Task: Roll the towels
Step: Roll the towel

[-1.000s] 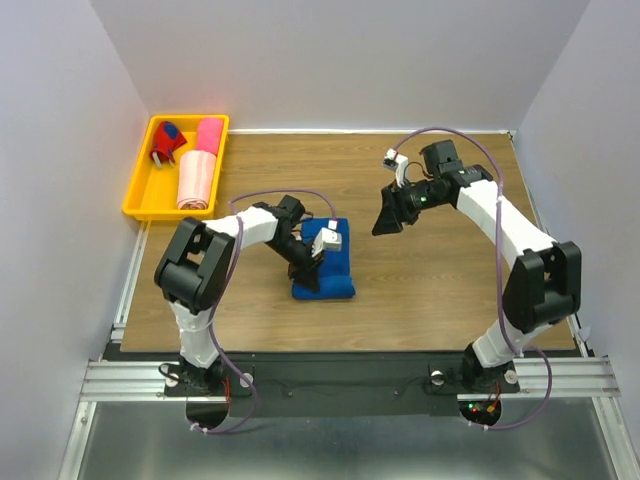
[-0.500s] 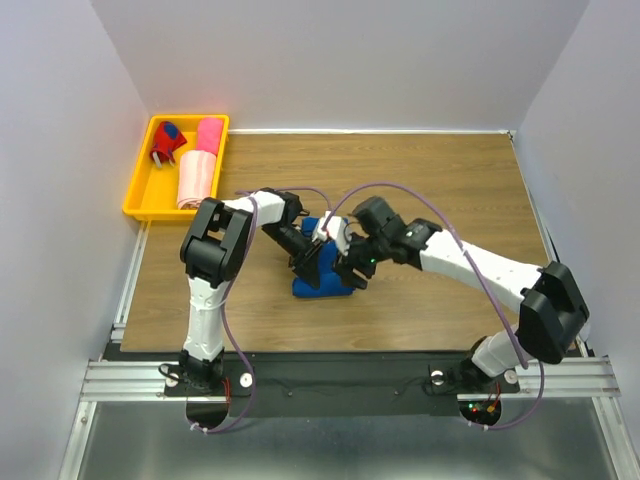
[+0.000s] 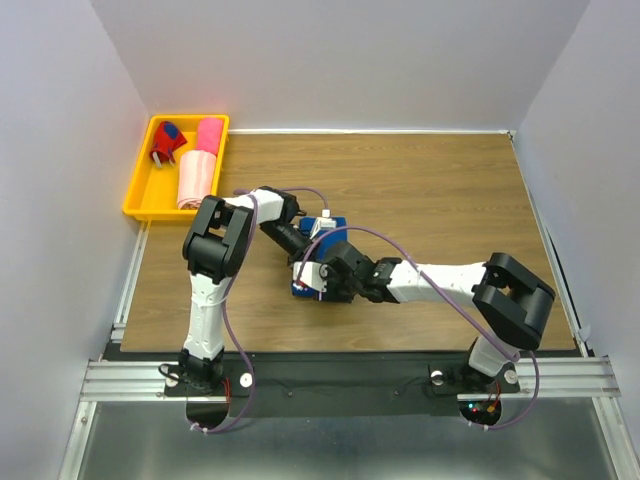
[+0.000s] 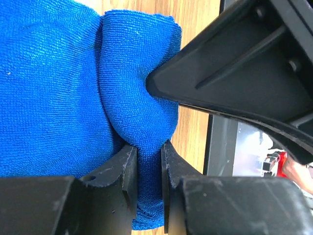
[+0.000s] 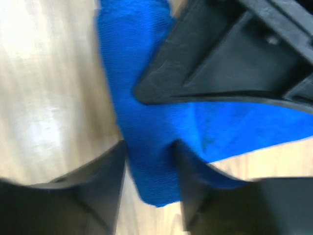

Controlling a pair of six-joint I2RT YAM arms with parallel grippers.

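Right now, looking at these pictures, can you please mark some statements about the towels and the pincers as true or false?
1. The left pincer pinches a fold of the blue towel. True.
2. The blue towel lies in the yellow tray. False: it lies on the wooden table.
3. The pale pink towel lies in the yellow tray. True.
4. The right pincer hangs far from the blue towel. False: its jaws stand on either side of that towel.

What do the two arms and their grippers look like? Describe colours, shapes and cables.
Left arm and right arm: white tubular links with bulky black joints. A lilac cable loops along each. Left gripper and right gripper: two matte black, wedge-shaped fingers each.
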